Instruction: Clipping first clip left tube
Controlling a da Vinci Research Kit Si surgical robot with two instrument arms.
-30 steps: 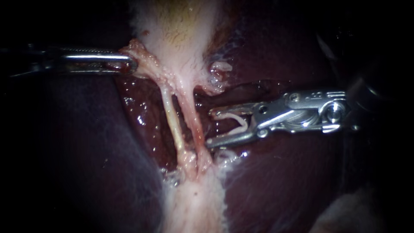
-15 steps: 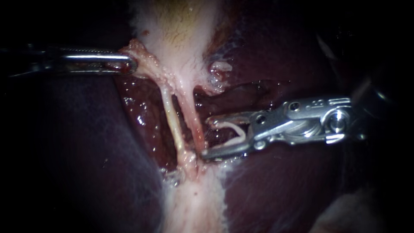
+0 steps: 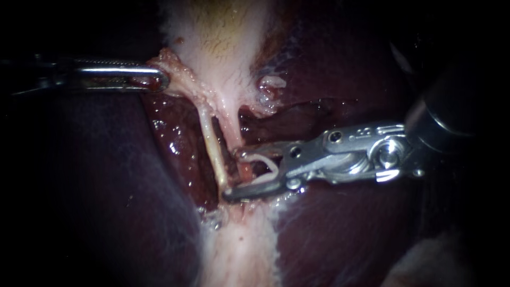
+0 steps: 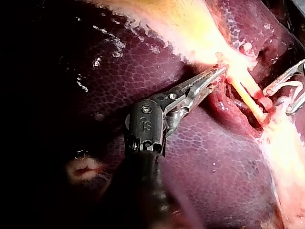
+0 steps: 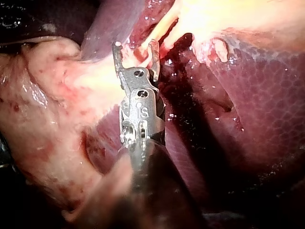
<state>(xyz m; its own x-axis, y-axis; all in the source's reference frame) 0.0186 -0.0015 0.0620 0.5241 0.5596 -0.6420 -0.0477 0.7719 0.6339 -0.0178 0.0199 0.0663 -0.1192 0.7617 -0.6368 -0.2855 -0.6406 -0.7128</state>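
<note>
Left instrument (image 3: 156,81): its jaws are lying closed on the ragged lower edge of the gallbladder (image 3: 223,37) and are pulling it toward the view's left. This is likely to keep the strands below stretched and lifted clear of the liver (image 3: 340,234).
Left tube (image 3: 211,149): the pale, yellowish strand is running down from the gallbladder's neck to the pale tissue below. In the endoscope view it is lying just past the tips of the other instrument's jaws, seemingly not yet inside them.
Right tube (image 3: 244,171): the reddish strand just beside it is sitting inside the gap between those jaws.
Right instrument (image 3: 231,174): it is reaching in low across the liver, square to the tubes, so its jaws can slide around one. They are gaping wide and pinching nothing.
Clip (image 3: 268,166): a white clip is riding deep between the jaws (arms spread, not yet squeezed).
Doubt: in the right wrist view the pale strand is appearing between the tips, so depth is hard to judge.
Next, as a judgement: the tips are needing to reach past the pale strand before closing.
</note>
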